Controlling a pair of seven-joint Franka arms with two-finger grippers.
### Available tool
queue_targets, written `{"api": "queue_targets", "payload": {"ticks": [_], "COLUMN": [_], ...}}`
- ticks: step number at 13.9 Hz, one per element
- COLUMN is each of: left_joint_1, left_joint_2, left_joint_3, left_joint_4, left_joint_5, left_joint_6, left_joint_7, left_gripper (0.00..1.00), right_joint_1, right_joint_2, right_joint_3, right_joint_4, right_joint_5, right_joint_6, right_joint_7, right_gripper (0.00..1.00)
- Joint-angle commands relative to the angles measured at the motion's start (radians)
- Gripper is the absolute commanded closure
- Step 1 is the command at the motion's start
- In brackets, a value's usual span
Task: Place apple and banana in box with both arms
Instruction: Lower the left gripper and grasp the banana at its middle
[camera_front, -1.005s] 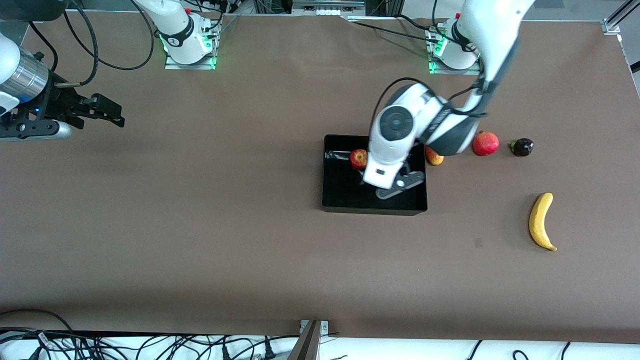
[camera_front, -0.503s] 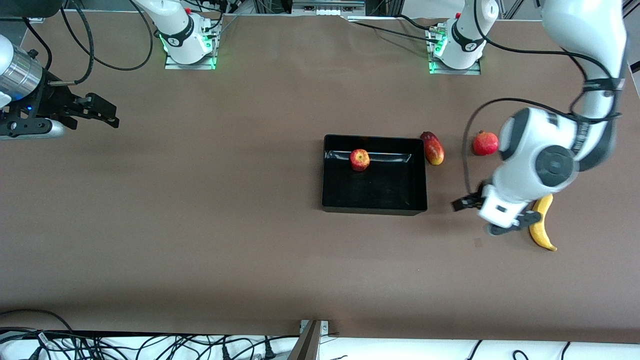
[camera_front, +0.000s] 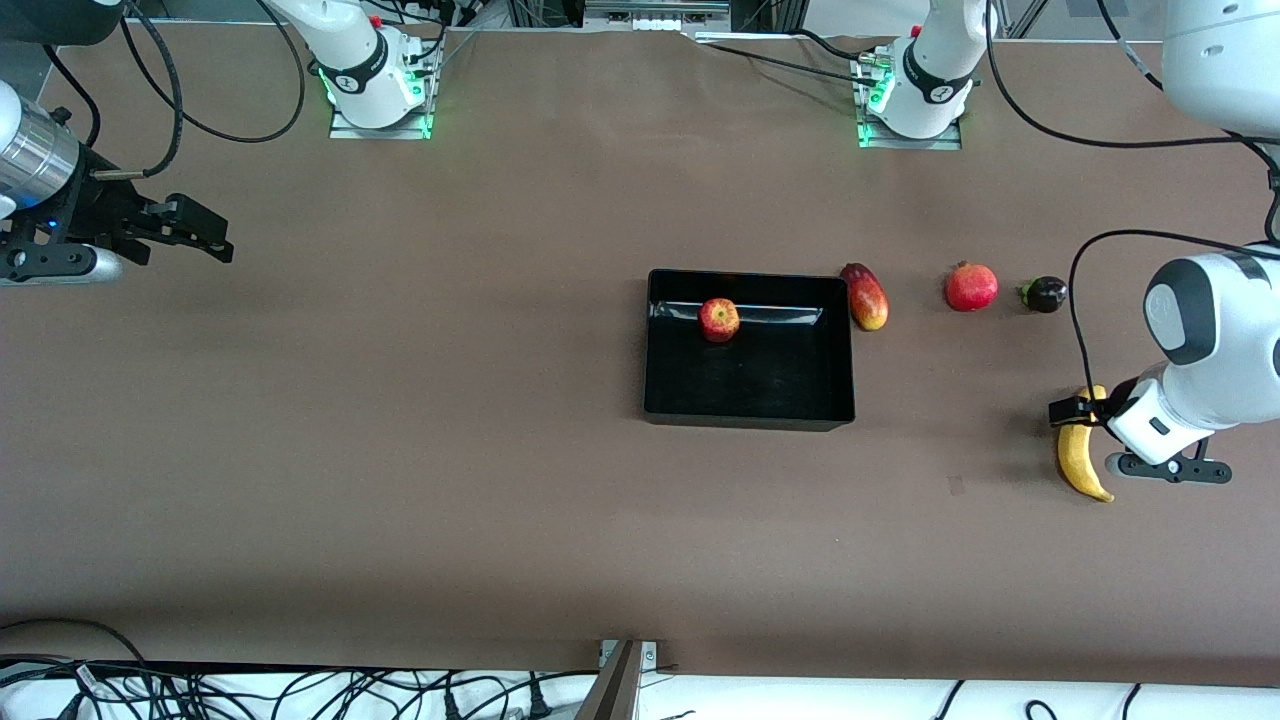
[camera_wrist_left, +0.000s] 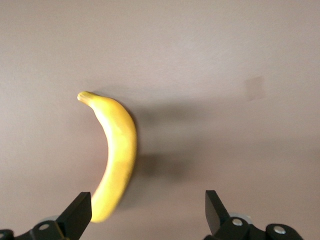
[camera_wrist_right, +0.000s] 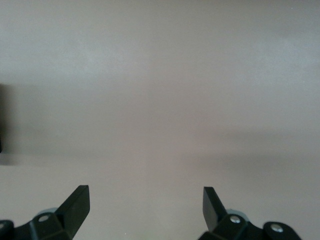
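Yellow banana (camera_front: 1079, 455), left end effector (camera_front: 1085, 412) newly overhead

Left gripper (camera_wrist_left: 145, 215) from box (camera_front: 748, 412) to banana (camera_front: 1076, 463).

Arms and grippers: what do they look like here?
Both arms are glossy white shells with dark grey joint caps, trailing black cables. The left gripper has black angular fingers. The right gripper is black too, mounted below a silver wrist cylinder. Bases glow green.

White jointed arms w/ dark grey joints, black cables — green-lit bases, silver wrist cuff on right arm.
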Motion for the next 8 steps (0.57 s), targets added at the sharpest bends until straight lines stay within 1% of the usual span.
{"api": "queue_targets", "payload": {"ticks": [1, 4, 6, 8], "left_joint_1": [0.036, 0.086, 0.091, 0.091], "left_joint_2": [0.066, 0.111, 0.131, 0.137], "left_joint_3": [0.008, -0.001, -0.001, -0.001], "left_joint_4": [0.002, 0.001, -0.01, -0.047], "left_joint_5": [-0.023, -0.027, -0.027, -0.027], "left_joint_6": [0.078, 0.147, 0.18, 0.246], "left_joint_7": [0.164, 0.287, 0.307, 0.307], "left_gripper": [0.0, 0.0, 0.0, 0.0], "right_joint_1": [-0.013, -0.012, -0.012, -0.012], "right_joint_2": [0.016, 0.016, 0.016, 0.016], "right_joint_3": [0.007, 0.007, 0.007, 0.007], "right_joint_4": [0.031, 0.031, 0.031, 0.031], "right_joint_5": [-0.01, -0.01, -0.01, -0.008], "right_joint_6": [-0.005, -0.002, -0.002, -0.002], "right_joint_7": [0.001, 0.002, 0.002, 0.002], "right_gripper": [0.0, 0.0, 0.0, 0.0]}}
